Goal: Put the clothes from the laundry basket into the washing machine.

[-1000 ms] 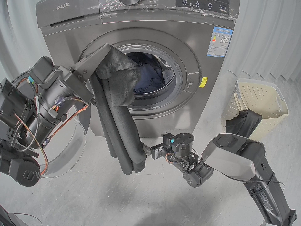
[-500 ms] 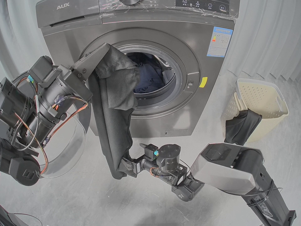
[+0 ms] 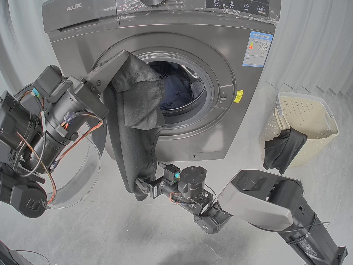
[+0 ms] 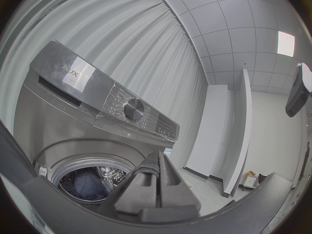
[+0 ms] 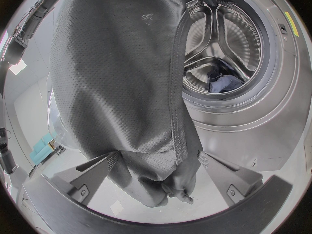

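Note:
A long black garment (image 3: 134,137) hangs in front of the grey washing machine (image 3: 206,37), just left of its open drum. My left gripper (image 3: 124,57) is shut on the garment's top edge at the upper left of the opening; in the left wrist view the fabric (image 4: 148,162) is pinched in that gripper (image 4: 159,171). My right gripper (image 3: 141,186) is low down at the garment's bottom end. It stands open, with the hanging fabric (image 5: 123,82) between its spread fingers (image 5: 97,169). Blue clothes (image 3: 174,89) lie in the drum.
The cream laundry basket (image 3: 312,118) stands on the floor to the right of the machine, with another black garment (image 3: 283,149) draped over its front rim. The machine's round glass door (image 3: 79,166) hangs open at lower left, behind my left arm.
My right gripper has moved left to the garment's lower end, now between its fingers. The garment has spread from a rolled bundle to a flatter hang. The left gripper has kept still.

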Motion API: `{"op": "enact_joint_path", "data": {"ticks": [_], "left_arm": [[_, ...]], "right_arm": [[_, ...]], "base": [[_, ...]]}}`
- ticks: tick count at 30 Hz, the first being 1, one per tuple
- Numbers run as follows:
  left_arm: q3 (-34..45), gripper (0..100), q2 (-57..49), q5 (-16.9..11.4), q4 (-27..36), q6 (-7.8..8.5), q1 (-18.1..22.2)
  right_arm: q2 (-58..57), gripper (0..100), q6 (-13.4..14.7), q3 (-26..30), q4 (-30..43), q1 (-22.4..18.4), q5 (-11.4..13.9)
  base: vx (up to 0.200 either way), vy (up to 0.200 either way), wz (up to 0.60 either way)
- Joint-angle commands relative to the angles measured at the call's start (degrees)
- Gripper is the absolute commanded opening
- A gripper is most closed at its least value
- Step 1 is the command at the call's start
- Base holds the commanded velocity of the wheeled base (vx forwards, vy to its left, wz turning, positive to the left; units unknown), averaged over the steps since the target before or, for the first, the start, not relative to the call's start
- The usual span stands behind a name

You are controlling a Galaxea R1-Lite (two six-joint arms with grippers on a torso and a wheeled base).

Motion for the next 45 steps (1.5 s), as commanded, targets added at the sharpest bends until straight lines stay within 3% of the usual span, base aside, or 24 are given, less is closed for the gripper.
{"op": "enact_joint_path", "data": {"ticks": [1,6,12,13,20,28,34,43,45], "left_arm": [[0.0,0,0.0,0.0,0.0,-0.01,0.0],[0.0,0,0.0,0.0,0.0,-0.01,0.1],[0.0,0,0.1,0.0,0.0,-0.01,0.1],[0.1,0,0.1,0.0,0.0,-0.01,0.1],[0.1,0,0.1,0.0,0.0,-0.01,1.0],[0.0,0,0.2,-0.1,0.0,-0.01,2.3],[0.0,0,0.0,-0.3,0.0,-0.01,3.2],[0.7,0,-0.2,-0.3,0.0,-0.27,4.6],[0.7,0,-0.2,-0.3,0.0,-0.27,4.6]], "right_arm": [[1.8,100,0.0,-2.0,-0.1,-0.7,-0.1],[3.9,100,0.1,-6.3,0.1,-2.0,-0.9],[4.0,100,0.1,-6.8,-0.2,-2.0,-2.4],[4.0,0,0.1,-6.8,-0.3,-2.1,-2.5],[2.1,0,0.1,-4.3,-1.8,-2.8,-2.6],[-9.0,0,-0.2,8.6,-1.3,-5.3,-2.9],[-17.5,0,-1.5,18.9,-0.3,-9.7,-2.9],[-30.9,0,-2.8,29.0,0.5,-14.7,-2.8],[-30.9,0,-2.8,29.0,0.5,-14.7,-2.8]], "base": [[0.000,0.000,0.00],[0.000,0.000,0.00],[0.000,0.000,0.00],[0.000,0.000,0.00],[0.000,0.000,0.00],[0.000,0.000,0.00],[0.000,0.000,0.00],[0.000,0.000,0.00],[0.000,0.000,0.00]]}}
